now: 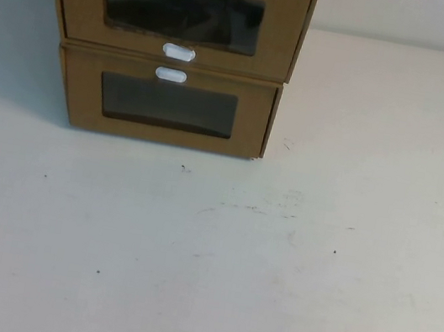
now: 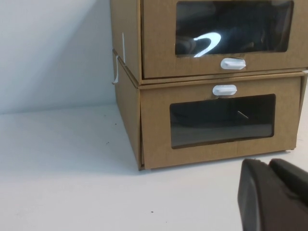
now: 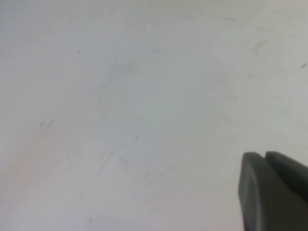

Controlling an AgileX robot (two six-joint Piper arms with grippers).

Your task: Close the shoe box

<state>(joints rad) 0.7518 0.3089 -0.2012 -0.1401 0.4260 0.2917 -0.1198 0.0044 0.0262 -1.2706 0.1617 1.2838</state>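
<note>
Brown cardboard shoe box [image 1: 180, 7] sat atop similar cardboard box [image 1: 167, 104] at desk [image 1: 207, 257] far edge, drawer apparently near flush. Left gripper [image 2: 272, 197] hung low before stack, fingers clenched; right gripper [image 3: 274, 192] parked over bare desk, fingers clenched

You have a white table [image 1: 208, 249] filling nearly the whole high view, matte and evenly lit, with no hard glare anywhere. Its surface is lightly marked: small dark specks sit at about 9 o'clock and 3 o'clock from the centre, and faint grey scuffs run just right of centre (the right wrist view shows more of these thin scratches up close). Behind the table, at 12 o'clock, a plain pale wall [image 1: 417, 18] rises, meeting the tabletop in a soft straight line. A dim shadow lies on the table toward 10 o'clock.
</note>
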